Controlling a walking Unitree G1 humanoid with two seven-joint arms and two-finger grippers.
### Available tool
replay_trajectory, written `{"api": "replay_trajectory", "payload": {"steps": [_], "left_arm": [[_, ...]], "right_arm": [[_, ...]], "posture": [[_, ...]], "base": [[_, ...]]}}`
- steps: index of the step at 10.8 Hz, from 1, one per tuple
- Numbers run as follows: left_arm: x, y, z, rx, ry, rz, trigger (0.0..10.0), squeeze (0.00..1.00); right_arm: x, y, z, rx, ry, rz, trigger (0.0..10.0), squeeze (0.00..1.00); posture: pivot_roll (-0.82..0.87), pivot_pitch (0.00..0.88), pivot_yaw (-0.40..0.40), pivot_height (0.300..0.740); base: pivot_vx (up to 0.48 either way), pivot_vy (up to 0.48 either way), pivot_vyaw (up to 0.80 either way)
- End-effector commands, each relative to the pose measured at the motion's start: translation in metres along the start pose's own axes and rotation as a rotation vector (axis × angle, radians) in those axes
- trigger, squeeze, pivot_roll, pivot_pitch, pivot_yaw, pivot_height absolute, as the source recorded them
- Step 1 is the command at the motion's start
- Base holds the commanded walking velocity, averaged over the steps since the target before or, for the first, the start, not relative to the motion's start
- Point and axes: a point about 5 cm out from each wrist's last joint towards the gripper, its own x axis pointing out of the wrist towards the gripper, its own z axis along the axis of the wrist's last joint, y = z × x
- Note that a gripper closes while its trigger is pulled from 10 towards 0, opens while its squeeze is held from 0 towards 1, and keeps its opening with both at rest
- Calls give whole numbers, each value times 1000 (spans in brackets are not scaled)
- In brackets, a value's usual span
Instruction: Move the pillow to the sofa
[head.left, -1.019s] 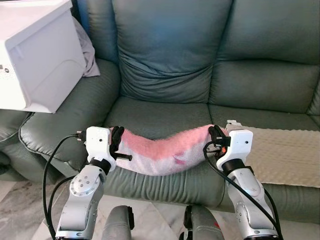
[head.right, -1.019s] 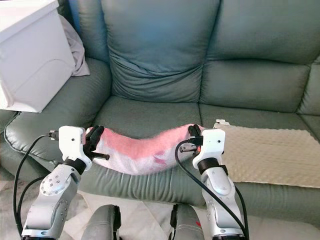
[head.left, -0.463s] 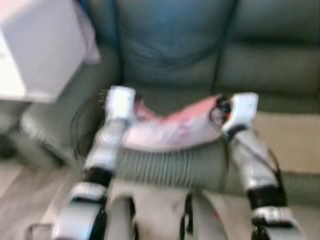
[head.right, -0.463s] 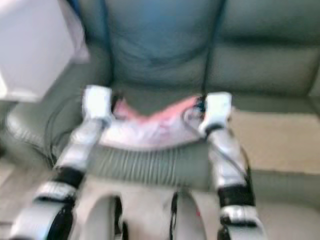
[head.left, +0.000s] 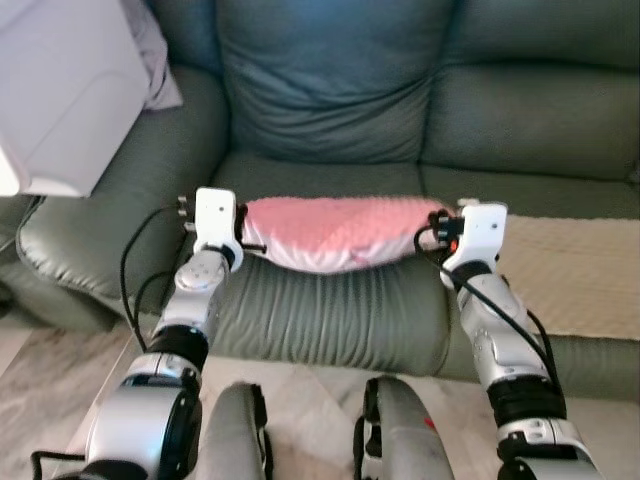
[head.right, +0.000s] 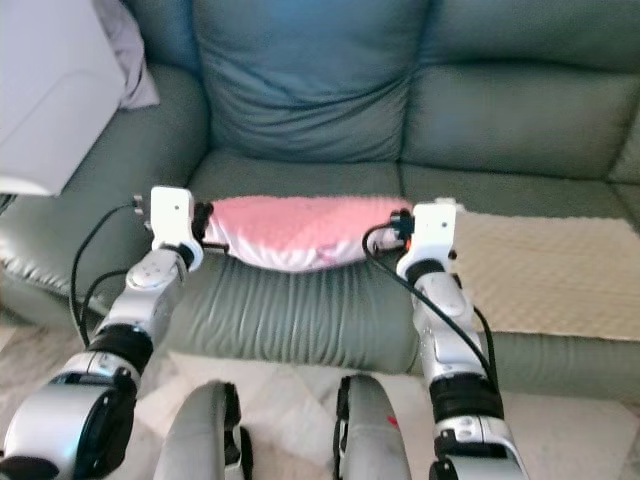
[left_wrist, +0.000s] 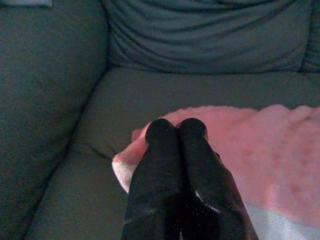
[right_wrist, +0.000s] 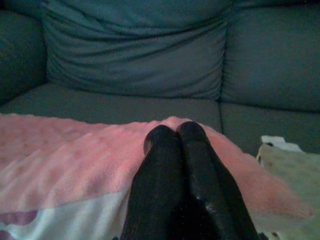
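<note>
Currently both grippers, left gripper (head.left: 243, 235) & right gripper (head.left: 437, 228), fingers pinched tight on opposite ends of the pink pillow (head.left: 340, 229), are holding it over the sofa (head.left: 330, 300) seat's front edge, risking a roll-off to the floor if released w/o reaching deeper.

Head stereo pair: looks forward and down from above the arms, at the sofa (head.left: 330, 110) seat front.
Left wrist camera: close, looks along its fingers (left_wrist: 175, 165) toward the sofa's backrest.
Right wrist camera: same, along its fingers (right_wrist: 175, 170).
Shared: all four views take in the pink pillow (head.left: 335, 232) and the seat cushion.
</note>
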Motion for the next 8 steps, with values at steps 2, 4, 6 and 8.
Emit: {"api": "replay_trajectory", "payload": {"steps": [2, 4, 6, 8], "left_arm": [[12, -16, 21, 4, -26, -32, 10000, 0], [23, -21, 45, 21, -70, -19, 10000, 0], [22, 4, 44, 81, -67, 75, 10000, 0], [13, 21, 21, 91, 2, 134, 10000, 0]], "right_arm": [[8, -14, 12, -9, -26, -41, 10000, 0], [17, -22, 25, -11, -59, -66, 10000, 0], [13, -3, 17, -7, -86, -19, 10000, 0], [9, 20, 3, 28, -72, 20, 10000, 0]], "posture": [[-24, 214, 27, 645], [-30, 231, 31, 645], [-29, 247, 36, 645], [-26, 254, 32, 645]], "base": [[0, 0, 0], [0, 0, 0], [0, 0, 0], [0, 0, 0]]}}
